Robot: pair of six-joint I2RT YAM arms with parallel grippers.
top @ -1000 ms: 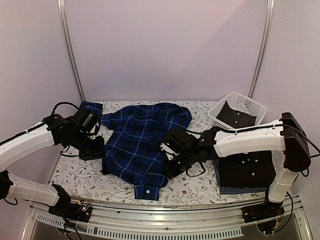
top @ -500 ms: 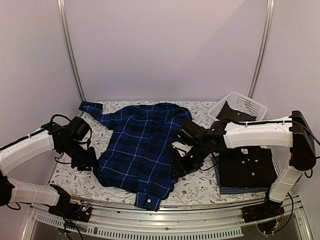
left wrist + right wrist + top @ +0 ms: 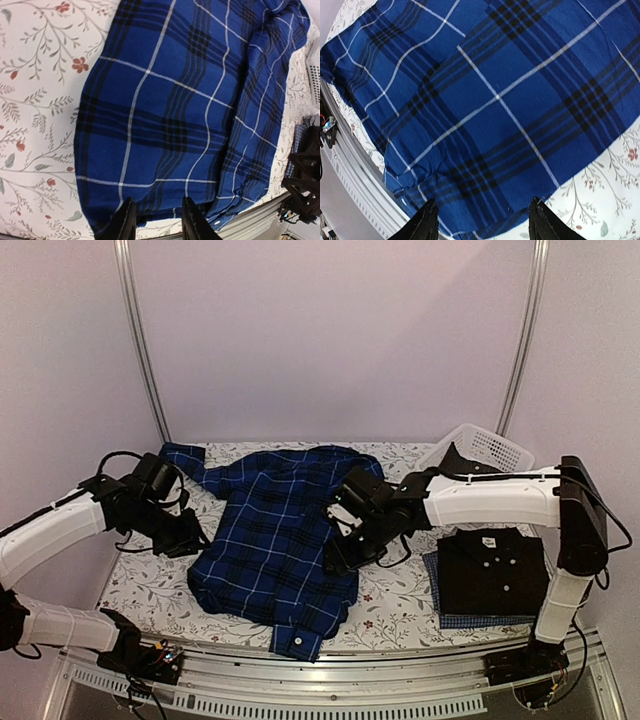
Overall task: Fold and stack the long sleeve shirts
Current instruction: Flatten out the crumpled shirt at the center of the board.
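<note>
A dark blue plaid shirt lies spread flat across the middle of a floral-patterned surface, with one sleeve end reaching toward the front edge. The left pincer hangs over the shirt's left side, its fingers a narrow gap apart and empty. The right pincer hangs over the shirt's right side, fingers set wide, gripping nothing. At the right, a folded black shirt rests on a folded blue check shirt. A white basket stands behind them
</note>
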